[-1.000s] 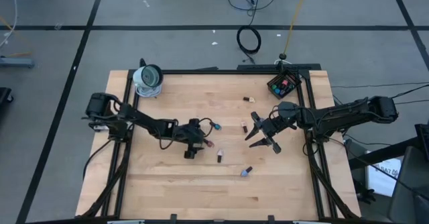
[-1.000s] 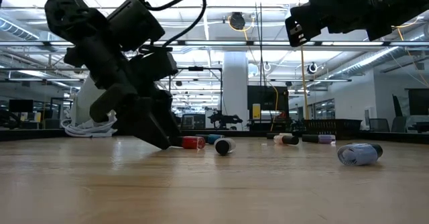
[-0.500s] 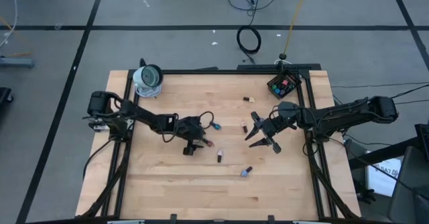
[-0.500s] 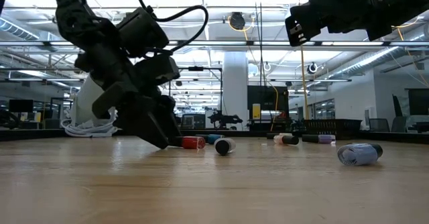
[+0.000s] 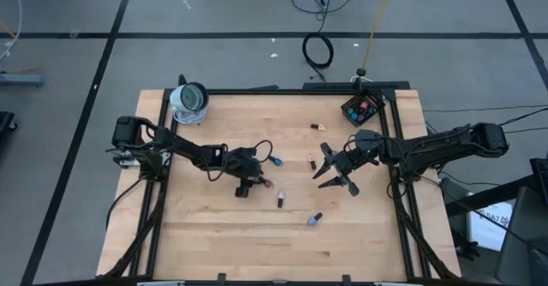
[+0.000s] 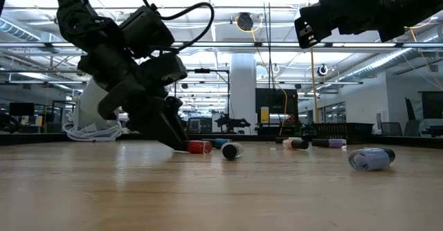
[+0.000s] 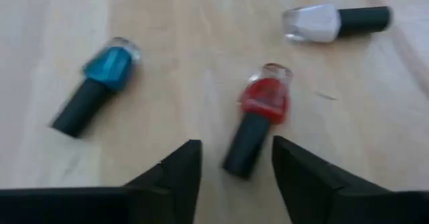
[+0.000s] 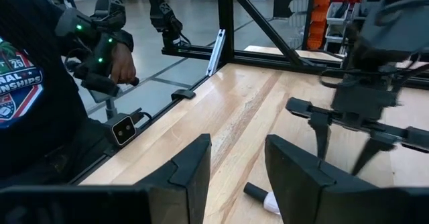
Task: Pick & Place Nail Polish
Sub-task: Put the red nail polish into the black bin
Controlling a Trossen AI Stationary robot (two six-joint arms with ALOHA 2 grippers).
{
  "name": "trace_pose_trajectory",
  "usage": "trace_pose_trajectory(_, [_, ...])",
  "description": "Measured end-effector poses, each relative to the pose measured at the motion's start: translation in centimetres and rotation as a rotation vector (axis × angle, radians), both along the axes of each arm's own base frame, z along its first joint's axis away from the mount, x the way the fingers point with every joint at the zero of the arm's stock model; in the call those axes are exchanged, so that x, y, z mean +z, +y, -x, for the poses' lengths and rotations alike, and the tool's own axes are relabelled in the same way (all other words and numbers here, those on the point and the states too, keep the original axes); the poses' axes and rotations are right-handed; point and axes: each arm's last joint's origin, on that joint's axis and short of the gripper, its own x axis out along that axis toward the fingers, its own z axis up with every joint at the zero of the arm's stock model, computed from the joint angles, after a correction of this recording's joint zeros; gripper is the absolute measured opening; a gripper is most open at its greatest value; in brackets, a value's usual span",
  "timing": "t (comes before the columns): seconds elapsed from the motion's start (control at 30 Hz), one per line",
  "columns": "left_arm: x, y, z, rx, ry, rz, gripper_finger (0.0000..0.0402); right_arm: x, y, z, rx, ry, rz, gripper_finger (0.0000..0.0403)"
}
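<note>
Jaws of my left gripper [image 7: 231,167] parted around red nail polish [image 7: 258,117] cap at frame centre, right gripper [image 5: 336,176] raised mid-right, parted, holding nothing.

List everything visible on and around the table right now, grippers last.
red nail polish: one, lying, dark cap between the left gripper's fingers
blue nail polish: one, lying beside the red one
pale nail polish: one, whitish, beyond the red one
other bottles: several, scattered mid-table
box: one, black, back right corner, bottles inside
table: one, light wood
person: one, dark shirt, beside the table
left gripper: low, fingers either side of the red bottle's cap
right gripper: raised, right of centre, empty
</note>
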Motion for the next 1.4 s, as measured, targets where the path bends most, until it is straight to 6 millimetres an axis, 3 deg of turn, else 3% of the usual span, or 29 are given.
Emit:
trace_pose_trajectory(0.23, [-0.2, -0.5, 0.2, -0.024, 0.028, -0.001, 0.0089, 0.0, 0.0, 0.0, 0.0, 0.0, 0.0, 0.013])
trace_pose_trajectory(0.47, [-0.2, -0.5, 0.2, 0.072, 0.05, 0.094, 0.0063, 0.0, 0.0, 0.0, 0.0, 0.001, -0.001, 0.013])
trace_pose_trajectory(0.63, [-0.6, -0.5, 0.1, 0.171, 0.069, 0.19, 0.0081, 0.0, 0.0, 0.0, 0.0, 0.001, -0.001, 0.013])
trace_pose_trajectory(0.87, [-3.1, -1.1, -0.5, 0.236, 0.103, 0.262, 0.0131, 0.0, 0.0, 0.0, 0.0, 0.002, -0.002, 0.013])
trace_pose_trajectory(1.13, [-2.9, -1.8, -1.2, 0.199, -0.012, 0.224, 0.0197, 0.0, 0.0, 0.0, -0.002, 0.012, -0.015, 0.013])
trace_pose_trajectory(1.4, [-3.1, -1.8, -1.1, 0.22, -0.002, 0.153, 0.0177, 0.0, 0.0, 0.0, -0.003, 0.013, -0.017, 0.013])
